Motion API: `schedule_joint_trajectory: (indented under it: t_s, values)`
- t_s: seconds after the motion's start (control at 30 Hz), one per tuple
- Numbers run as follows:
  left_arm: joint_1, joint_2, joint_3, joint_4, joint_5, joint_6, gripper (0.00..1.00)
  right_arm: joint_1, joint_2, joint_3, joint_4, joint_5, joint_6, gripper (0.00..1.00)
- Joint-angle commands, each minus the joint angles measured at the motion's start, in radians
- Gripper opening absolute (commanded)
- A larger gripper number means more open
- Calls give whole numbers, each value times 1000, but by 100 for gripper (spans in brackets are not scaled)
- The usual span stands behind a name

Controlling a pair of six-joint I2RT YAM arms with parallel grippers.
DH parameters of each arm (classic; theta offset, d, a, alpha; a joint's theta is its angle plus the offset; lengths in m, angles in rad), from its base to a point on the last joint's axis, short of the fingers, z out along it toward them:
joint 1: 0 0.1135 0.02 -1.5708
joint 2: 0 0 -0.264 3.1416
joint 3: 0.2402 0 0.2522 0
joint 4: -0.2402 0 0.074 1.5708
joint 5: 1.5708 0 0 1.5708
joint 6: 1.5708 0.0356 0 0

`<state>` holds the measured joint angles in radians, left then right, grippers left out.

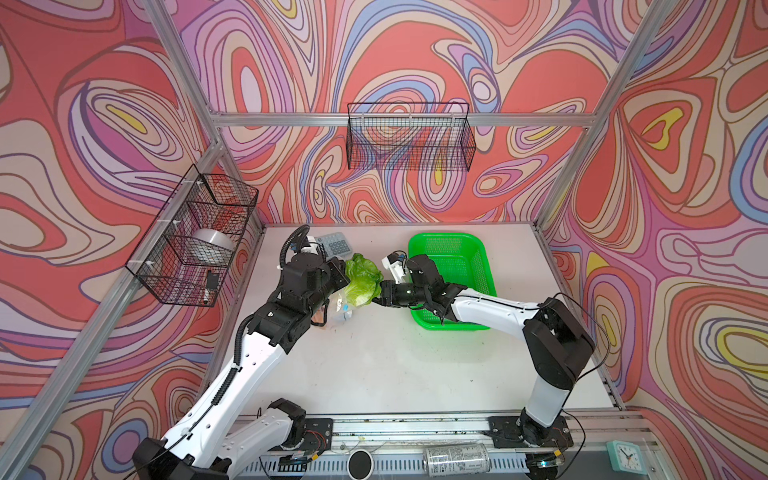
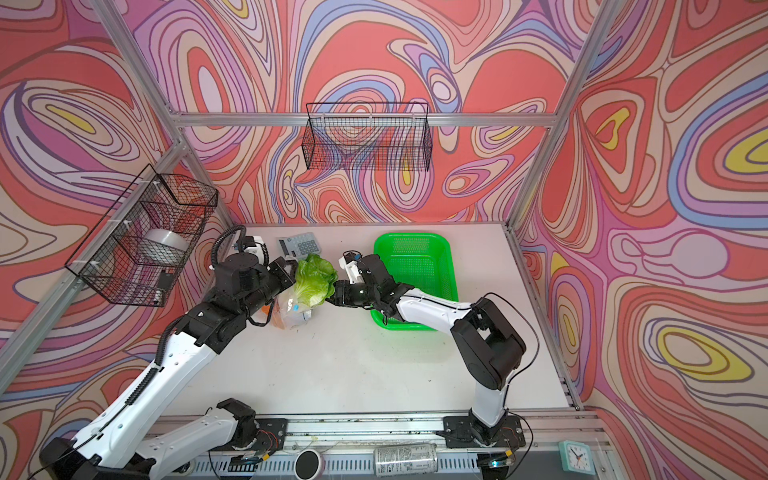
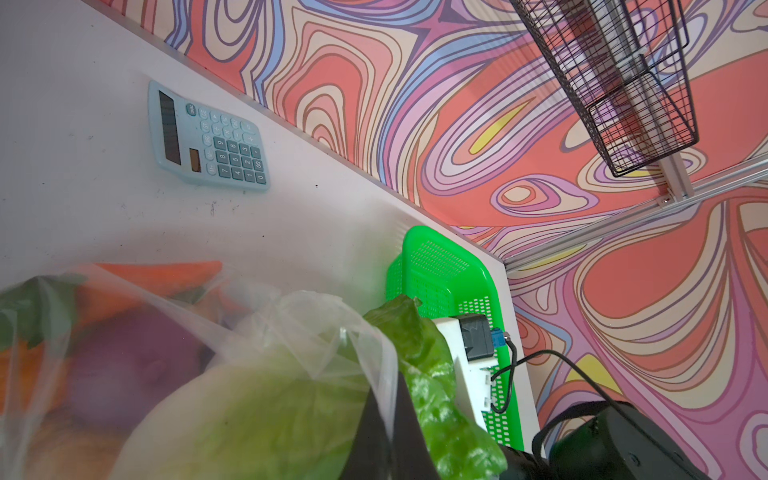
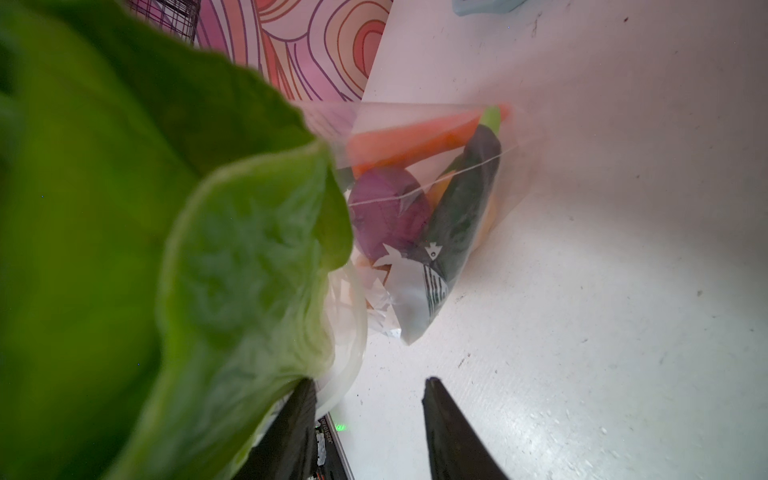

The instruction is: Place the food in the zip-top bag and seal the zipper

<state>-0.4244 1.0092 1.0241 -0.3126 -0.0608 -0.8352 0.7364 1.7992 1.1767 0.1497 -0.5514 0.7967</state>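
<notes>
Mid-table, left gripper [image 3: 388, 409] pinches the bag [image 3: 291, 324] rim, fully closed. Right gripper [image 4: 370, 384] gapes partly, gripping nothing, one finger touching the cabbage [image 1: 363, 280], arm stretched leftward over the basket [image 1: 446, 236].

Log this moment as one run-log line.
step: bagging cabbage | left gripper: shut on zip-top bag rim | right gripper: jaws open beside cabbage | cabbage: partly in bag mouth | seal: not done
</notes>
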Motion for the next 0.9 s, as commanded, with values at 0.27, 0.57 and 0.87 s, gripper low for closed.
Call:
schedule_joint_trajectory:
  t_s: [0.27,0.57,0.87]
  values:
    - [-2,-23,1,34,12,-25,0,12,57,-114,442,-36,238,52]
    - [-2,-21,-7,40,29,-34,0,13,115,-70,525,-54,313,44]
    - [-2,-31,-16,41,19,-40,0,25,156,-40,557,-85,363,30]
